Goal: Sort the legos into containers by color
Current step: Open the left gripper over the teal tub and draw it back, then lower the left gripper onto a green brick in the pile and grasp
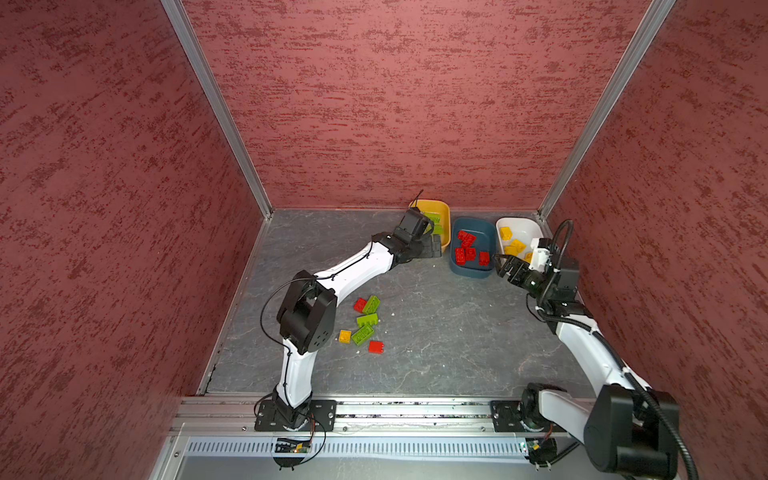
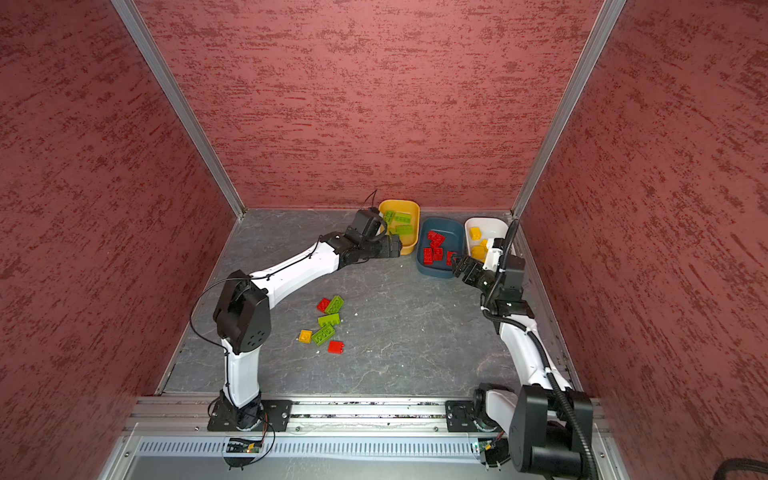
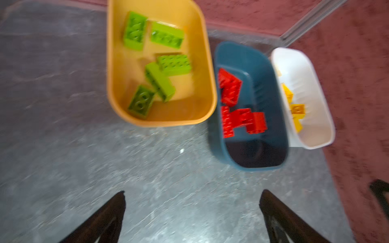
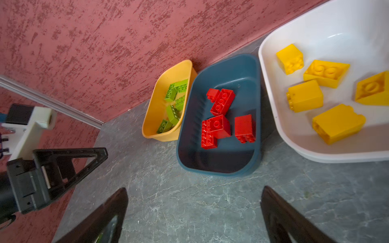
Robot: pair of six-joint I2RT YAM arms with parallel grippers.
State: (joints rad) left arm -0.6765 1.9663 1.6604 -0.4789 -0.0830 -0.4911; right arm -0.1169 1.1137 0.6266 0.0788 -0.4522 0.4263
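Three tubs (image 1: 471, 274) sit side by side at the back wall (image 1: 395, 104), bricks (image 4: 220, 126) in each. Loose bricks (image 1: 367, 320) lie on the table (image 1: 436, 332) before them, leftward, two seemingly touching.

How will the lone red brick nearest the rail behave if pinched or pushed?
The red brick looks like hard glossy plastic: probably stiff, light, perhaps slippery. Squat and boxy on the table, it should slide, not roll or tip.

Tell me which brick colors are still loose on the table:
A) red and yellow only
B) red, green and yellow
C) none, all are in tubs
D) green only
B: in a top view a red brick, a green brick and a yellow brick lie among the loose ones on the table, outside any tub.
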